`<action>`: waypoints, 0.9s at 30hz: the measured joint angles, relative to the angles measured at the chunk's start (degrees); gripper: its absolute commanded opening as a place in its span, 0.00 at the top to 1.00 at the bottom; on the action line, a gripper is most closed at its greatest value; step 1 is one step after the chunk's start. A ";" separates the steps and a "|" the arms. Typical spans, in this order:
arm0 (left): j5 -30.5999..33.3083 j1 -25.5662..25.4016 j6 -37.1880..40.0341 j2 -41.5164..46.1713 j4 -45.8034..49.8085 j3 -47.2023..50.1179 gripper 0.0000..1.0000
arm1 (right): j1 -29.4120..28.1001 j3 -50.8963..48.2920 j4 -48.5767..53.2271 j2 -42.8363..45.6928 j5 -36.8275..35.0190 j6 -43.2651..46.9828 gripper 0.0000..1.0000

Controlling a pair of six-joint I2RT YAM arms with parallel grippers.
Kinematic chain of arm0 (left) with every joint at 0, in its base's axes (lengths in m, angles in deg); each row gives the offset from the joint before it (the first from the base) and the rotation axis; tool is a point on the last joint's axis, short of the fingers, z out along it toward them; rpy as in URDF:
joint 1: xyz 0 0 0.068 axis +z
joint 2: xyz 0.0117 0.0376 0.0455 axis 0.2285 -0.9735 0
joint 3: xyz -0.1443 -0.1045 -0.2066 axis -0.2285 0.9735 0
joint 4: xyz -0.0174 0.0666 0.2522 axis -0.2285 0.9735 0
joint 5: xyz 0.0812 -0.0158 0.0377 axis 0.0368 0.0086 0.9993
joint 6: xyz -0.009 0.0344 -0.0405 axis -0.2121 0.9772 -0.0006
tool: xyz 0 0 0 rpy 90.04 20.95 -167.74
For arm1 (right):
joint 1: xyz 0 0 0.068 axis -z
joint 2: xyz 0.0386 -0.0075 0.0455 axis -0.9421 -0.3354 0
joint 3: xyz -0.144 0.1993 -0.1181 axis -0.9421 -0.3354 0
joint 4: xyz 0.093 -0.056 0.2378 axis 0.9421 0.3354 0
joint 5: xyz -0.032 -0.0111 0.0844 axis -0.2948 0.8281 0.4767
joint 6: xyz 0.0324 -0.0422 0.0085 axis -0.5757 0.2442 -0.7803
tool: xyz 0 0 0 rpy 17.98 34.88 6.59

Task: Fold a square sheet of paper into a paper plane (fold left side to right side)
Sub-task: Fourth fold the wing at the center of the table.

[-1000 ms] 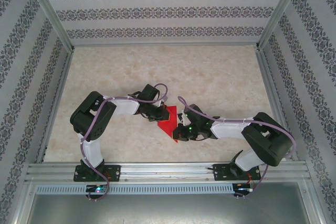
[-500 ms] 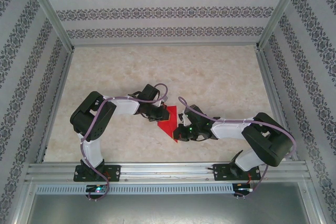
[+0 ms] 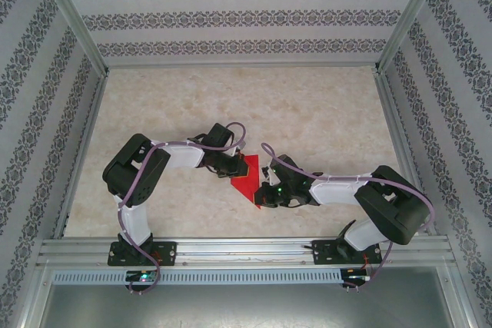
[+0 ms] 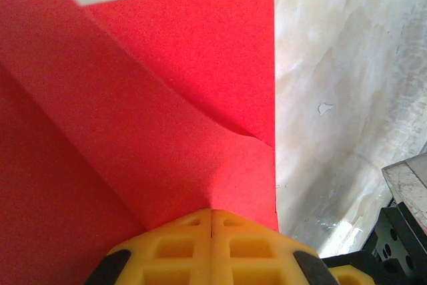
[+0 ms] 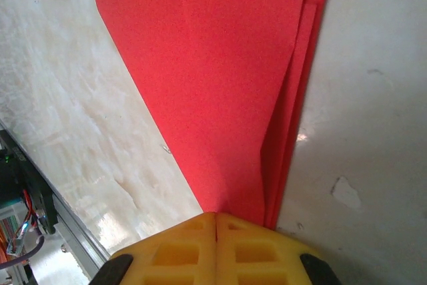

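Both my claws are closed, pads pressed flat together with no gap. The left claw (image 3: 234, 168) comes at the paper (image 3: 246, 180) from the left, reaching over it to near its right edge. The right claw (image 3: 265, 192) comes from the right, at the near tip. The paper lies on the table (image 3: 307, 113) between them, in the near middle, as a narrow red pointed shape. Its long axis runs from far to near, leaning slightly right, and it tapers toward my right claw. In the left wrist view the red sheet (image 4: 167, 98) runs straight into the seam of my pads (image 4: 212, 223), with a raised flap and a small wrinkle fanning out from there. I take that as a pinch near the right edge. In the right wrist view the paper (image 5: 220, 85) narrows down into the pads (image 5: 217, 226) with stacked layers showing along its right edge, so I judge the tip is pinned or pinched there. For a left-to-right fold, what matters is that my left claw has already brought the flap over from the left. The sheet's right edge lies just to its right, and my right claw anchors the near end of that edge. The table is a smooth, pale marbled surface, probably slippery under thin paper. There is open room to the far side, but patterned walls (image 3: 246, 17) close in all round and a metal rail (image 3: 246, 251) runs along the near edge.
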 measured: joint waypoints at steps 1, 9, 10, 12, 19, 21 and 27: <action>0.00 0.00 0.00 0.00 0.00 0.00 1.00 | 0.00 -0.04 0.00 0.02 -0.02 0.00 1.00; 0.13 0.00 0.00 0.00 0.00 0.00 1.00 | -0.81 -0.74 0.15 1.07 -1.09 -0.04 1.00; 0.15 0.00 0.00 0.00 0.00 0.00 1.00 | -1.03 -0.92 0.22 1.38 -1.25 -0.15 1.00; 0.15 0.00 0.00 0.00 0.00 0.00 1.00 | -1.40 -1.51 0.42 2.10 -1.55 -0.24 1.00; 0.15 0.00 0.00 0.00 0.00 0.00 1.00 | -1.88 -4.33 2.38 6.36 -2.01 -1.46 1.00; 0.15 0.00 0.00 0.00 0.00 0.00 1.00 | -1.88 -4.81 4.26 8.17 -2.16 -1.49 1.00; 0.17 0.00 0.00 0.00 0.00 0.00 1.00 | -1.86 -5.16 9.97 18.29 -2.58 -1.42 0.99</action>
